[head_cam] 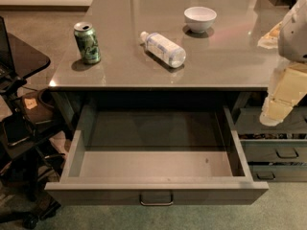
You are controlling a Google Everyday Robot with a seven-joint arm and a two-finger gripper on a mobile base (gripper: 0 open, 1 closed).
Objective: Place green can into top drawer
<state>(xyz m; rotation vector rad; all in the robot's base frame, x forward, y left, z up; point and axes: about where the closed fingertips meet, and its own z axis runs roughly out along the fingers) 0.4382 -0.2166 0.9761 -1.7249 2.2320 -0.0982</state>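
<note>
Top drawer (96,194) open | green can (87,43) upright on counter (225,56) | jaws right, open

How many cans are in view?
1: the green can stands upright on the counter, left side; the open top drawer holds none. The gripper hangs at far right, apart from it.

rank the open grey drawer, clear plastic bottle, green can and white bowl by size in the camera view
Open grey drawer
Clear plastic bottle
Green can and white bowl: look alike, bowl sits farther
Gripper: at the right edge.
</note>
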